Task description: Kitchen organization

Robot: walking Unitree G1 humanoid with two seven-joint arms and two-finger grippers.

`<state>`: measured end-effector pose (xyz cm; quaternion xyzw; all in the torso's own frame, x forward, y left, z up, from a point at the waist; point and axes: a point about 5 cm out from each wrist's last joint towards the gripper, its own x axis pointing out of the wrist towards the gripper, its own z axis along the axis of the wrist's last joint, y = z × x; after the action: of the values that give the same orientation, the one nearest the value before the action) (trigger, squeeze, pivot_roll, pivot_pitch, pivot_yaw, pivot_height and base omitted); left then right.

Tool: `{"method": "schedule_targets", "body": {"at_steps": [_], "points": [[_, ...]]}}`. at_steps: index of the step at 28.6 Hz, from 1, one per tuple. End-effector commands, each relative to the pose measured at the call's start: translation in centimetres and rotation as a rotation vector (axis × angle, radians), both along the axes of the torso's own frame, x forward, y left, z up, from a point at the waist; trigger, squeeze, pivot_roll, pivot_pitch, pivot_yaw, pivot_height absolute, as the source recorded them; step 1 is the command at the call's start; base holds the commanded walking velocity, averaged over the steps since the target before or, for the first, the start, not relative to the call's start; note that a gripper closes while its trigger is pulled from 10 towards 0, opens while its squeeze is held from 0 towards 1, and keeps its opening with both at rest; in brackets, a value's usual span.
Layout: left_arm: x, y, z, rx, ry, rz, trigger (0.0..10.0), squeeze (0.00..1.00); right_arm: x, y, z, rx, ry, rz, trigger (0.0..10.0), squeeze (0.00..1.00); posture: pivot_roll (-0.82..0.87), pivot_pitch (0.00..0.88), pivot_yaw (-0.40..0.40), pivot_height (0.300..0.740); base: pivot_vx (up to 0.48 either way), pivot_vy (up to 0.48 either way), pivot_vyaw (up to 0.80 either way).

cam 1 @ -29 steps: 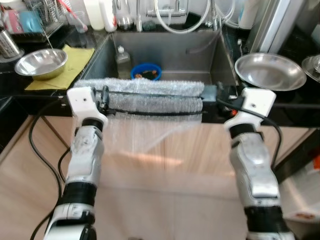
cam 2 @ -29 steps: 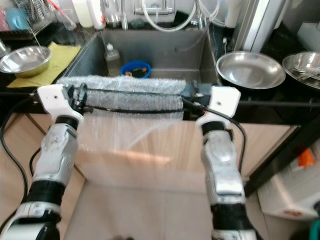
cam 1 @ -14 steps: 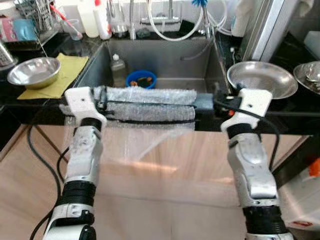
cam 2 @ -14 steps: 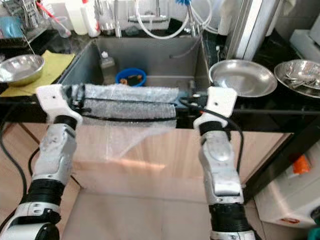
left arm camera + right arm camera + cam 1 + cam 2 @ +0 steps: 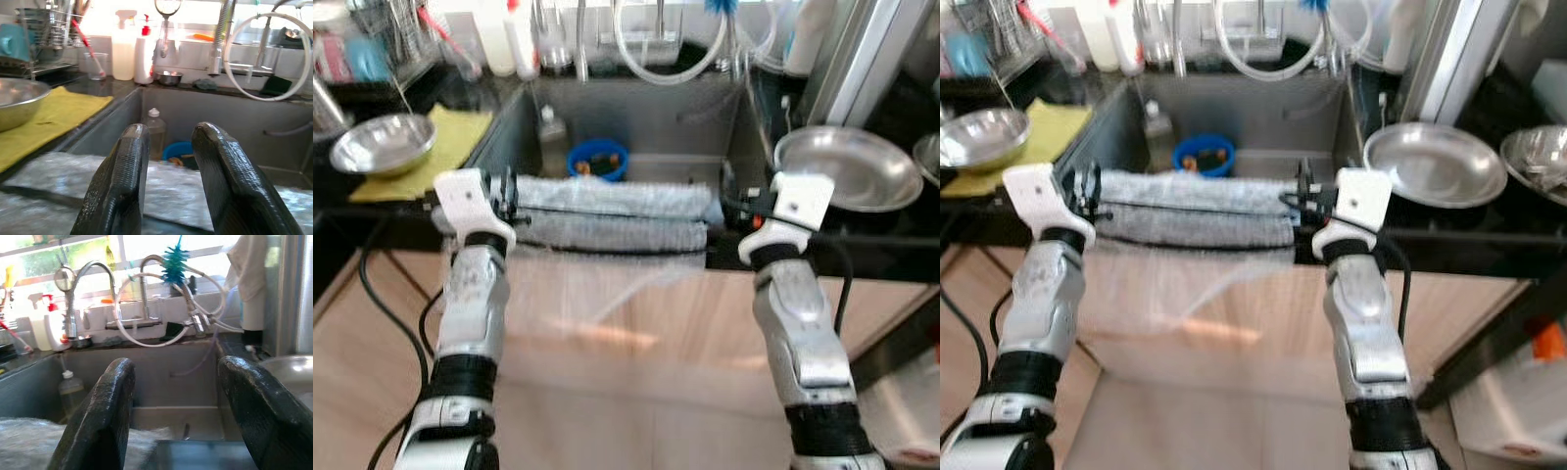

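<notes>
A: Where does the roll of bubble wrap [image 5: 607,211] lie?

B: It lies across the front rim of the sink [image 5: 636,108], stretched from the left gripper [image 5: 168,147] to the right gripper [image 5: 176,387], with a loose clear sheet of it hanging down over the cabinet front beneath both.

A: How do the jaws stand?

B: The left gripper's fingers [image 5: 122,181] stand a little apart, with the wrap lying just under and ahead of their tips; whether they pinch it cannot be told. The right gripper's fingers are spread wide, nothing between them, and the end of the roll sits below and to one side of the gap.

A: What has changed over the last second?

B: Mostly the camera has moved: the whole scene has shifted in the head views. Relative to the arms, the roll has stayed across the sink edge, and both wrists have kept their posts at its two ends.

A: And for the task?

B: The wrap looks not yet put away; it seems to be lying still at the sink.

A: What lies beyond the jaws?

B: Straight past them, in the basin, a blue bowl [image 5: 597,157] and a small clear bottle [image 5: 155,128]. Outside the left gripper, a steel bowl [image 5: 382,142] on a yellow cloth [image 5: 450,132]; outside the right one, a steel plate [image 5: 847,166].
</notes>
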<state>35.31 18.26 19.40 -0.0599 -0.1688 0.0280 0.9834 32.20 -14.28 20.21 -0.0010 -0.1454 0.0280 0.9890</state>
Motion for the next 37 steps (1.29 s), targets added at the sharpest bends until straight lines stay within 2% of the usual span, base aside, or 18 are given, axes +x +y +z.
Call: {"method": "schedule_targets", "body": {"at_steps": [1,37], "points": [[0.02,-0.33,-0.01,-0.010,-0.003,-0.008,10.0,0.00,-0.14,-0.63,0.26,0.002,-0.008,-0.020,10.0,0.00,-0.10,0.106,0.054,0.740,0.307,0.000,0.00],[0.15,-0.29,0.19,-0.008,-0.010,-0.009,10.0,0.00,-0.21,-0.29,0.31,0.003,-0.004,-0.004,10.0,0.00,-0.10,0.105,0.054,0.740,0.309,0.000,0.00]]}}
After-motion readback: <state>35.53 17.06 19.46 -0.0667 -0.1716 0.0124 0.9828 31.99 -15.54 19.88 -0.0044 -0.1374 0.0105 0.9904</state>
